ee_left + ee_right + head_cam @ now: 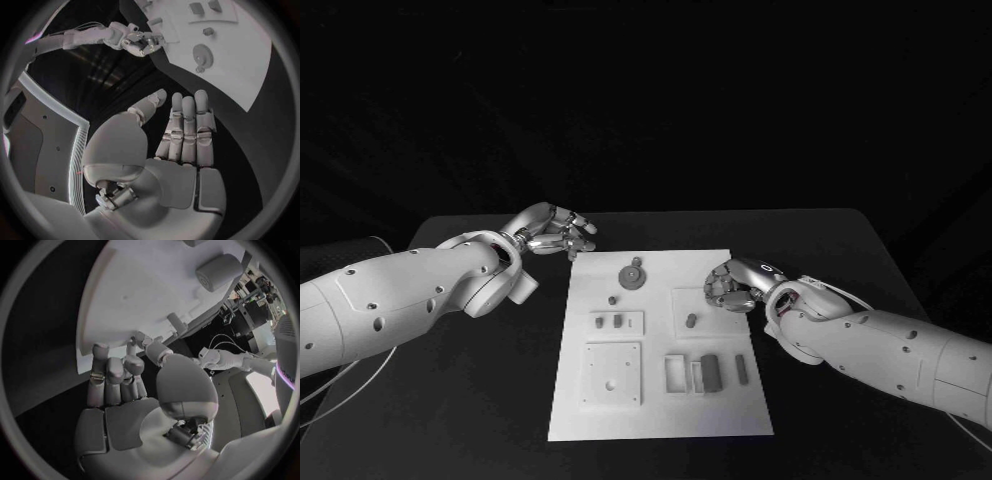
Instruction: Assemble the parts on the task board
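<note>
Meanwhile, the white rectangular task board (pixel 661 400) is lying mid-counter (pixel 834 240) with small grey parts (pixel 710 370) spread across it. The left hand (pixel 553 230) is hovering released off its far-left corner; the right hand (pixel 740 283) is curling over its right edge, grasp unclear, probably reaching for a part.

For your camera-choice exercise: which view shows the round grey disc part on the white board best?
The head view: the round grey disc part lies unobstructed on the white task board. The left wrist view shows it warped near the rim; in the right wrist view I cannot identify it.
</note>
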`<state>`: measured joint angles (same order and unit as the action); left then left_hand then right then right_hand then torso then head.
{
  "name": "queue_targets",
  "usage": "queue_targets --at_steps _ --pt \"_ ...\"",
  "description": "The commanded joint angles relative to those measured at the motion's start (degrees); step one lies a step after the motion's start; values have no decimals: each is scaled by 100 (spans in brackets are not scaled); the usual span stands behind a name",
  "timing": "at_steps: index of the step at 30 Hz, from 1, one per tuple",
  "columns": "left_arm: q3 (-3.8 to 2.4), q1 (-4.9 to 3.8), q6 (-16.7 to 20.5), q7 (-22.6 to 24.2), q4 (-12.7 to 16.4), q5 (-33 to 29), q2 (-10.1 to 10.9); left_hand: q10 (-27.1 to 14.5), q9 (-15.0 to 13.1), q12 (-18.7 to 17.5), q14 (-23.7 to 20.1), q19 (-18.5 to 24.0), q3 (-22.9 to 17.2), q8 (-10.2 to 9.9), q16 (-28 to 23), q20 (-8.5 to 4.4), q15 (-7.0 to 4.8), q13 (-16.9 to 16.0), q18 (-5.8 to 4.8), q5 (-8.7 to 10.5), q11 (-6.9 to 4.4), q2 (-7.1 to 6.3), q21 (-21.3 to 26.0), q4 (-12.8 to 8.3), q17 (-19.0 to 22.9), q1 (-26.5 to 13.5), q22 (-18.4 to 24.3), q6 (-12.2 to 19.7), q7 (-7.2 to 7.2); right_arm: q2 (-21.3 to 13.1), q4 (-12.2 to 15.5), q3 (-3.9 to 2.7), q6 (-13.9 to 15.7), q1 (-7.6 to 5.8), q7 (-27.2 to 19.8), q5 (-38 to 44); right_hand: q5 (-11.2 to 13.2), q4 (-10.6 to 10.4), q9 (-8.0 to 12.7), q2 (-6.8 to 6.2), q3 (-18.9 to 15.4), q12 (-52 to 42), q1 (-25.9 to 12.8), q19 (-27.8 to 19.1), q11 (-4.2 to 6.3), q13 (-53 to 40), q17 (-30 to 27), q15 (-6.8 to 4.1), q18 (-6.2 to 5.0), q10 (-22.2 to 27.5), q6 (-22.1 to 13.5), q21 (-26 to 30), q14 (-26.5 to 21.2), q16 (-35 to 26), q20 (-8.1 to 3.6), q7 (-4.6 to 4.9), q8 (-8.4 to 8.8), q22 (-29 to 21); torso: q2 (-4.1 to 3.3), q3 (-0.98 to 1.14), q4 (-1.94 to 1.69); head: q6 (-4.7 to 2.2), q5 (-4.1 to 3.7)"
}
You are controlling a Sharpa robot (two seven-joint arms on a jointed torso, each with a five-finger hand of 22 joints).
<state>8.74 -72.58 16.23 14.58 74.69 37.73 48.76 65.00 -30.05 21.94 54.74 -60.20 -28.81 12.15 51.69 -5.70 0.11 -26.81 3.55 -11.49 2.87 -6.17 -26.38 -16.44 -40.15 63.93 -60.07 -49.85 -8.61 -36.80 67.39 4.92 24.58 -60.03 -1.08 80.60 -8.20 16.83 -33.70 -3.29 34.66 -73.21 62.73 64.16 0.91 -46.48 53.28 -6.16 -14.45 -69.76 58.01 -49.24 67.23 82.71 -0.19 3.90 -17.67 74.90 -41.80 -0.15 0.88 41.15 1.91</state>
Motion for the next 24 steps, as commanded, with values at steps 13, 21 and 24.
queue_targets --at_steps 13,21,24 --pt "-4 -4 61 42 -22 -38 -12 -171 7 -26 11 -16 32 28 -40 34 19 6 67 39 150 15 35 9 -15 39 6 -162 -131 5 28 21 14 36 -46 145 49 -25 -48 74 -9 37 -47 -10 56 -14 4 -63 -55 -9 159 -33 12 -6 -16 101 -33 103 1 -2 -2 0 -11" --pt "-4 -4 54 35 -25 -38 -6 -170 8 -29 15 -19 34 29 -40 34 18 7 68 39 150 19 35 10 -18 42 5 -158 -132 -45 99 17 -22 35 -29 144 44 -31 -53 90 -12 39 -75 -3 59 -19 3 -70 -55 -6 152 -33 14 -7 -16 100 -27 99 -2 -2 -2 -22 0" --pt "-4 -4 53 32 -32 -38 -5 -170 9 -30 16 -20 36 28 -41 34 18 8 67 40 151 19 36 10 -19 41 5 -156 -132 -69 128 9 -35 34 -28 144 43 -31 -53 90 -13 39 -83 -2 59 -20 2 -72 -55 -6 146 -33 14 -7 -16 100 -23 99 -1 -2 0 -22 3"
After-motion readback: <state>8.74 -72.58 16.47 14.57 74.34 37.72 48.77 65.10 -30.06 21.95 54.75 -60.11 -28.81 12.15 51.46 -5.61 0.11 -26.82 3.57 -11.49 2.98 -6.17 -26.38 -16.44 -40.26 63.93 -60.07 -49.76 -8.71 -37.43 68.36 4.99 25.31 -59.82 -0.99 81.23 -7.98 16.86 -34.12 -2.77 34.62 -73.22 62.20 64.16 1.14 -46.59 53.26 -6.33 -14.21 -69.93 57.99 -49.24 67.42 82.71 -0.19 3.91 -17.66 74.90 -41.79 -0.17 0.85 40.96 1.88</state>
